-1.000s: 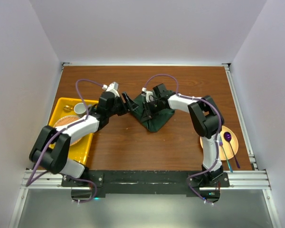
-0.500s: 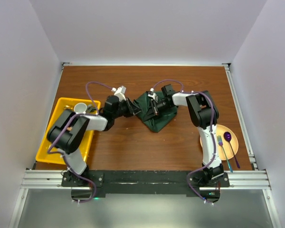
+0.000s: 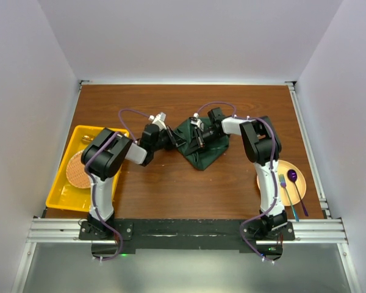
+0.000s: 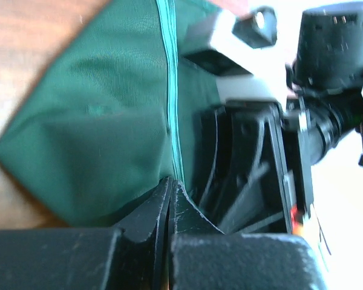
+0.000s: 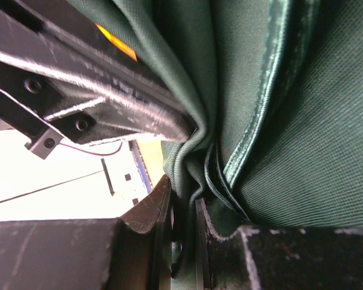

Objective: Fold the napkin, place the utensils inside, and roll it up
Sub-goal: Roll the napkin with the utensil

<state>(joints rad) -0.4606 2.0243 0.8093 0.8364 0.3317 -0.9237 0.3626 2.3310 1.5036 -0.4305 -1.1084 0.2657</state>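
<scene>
napkin (image 3: 201, 157): bunched on the desk (image 3: 171, 183), fold unfinished
left fingers (image 4: 159, 211): pinched on its hem
right fingers (image 5: 146, 212): clamping gathered folds
remaining: utensils in, then rolling

I've got left arm (image 3: 107, 157) and right arm (image 3: 260, 145) both white links with black joints, looped purple cables (image 3: 216, 103), left gripper (image 4: 170, 184) scuffed black, small screws (image 5: 33, 86) on black brackets.
</scene>
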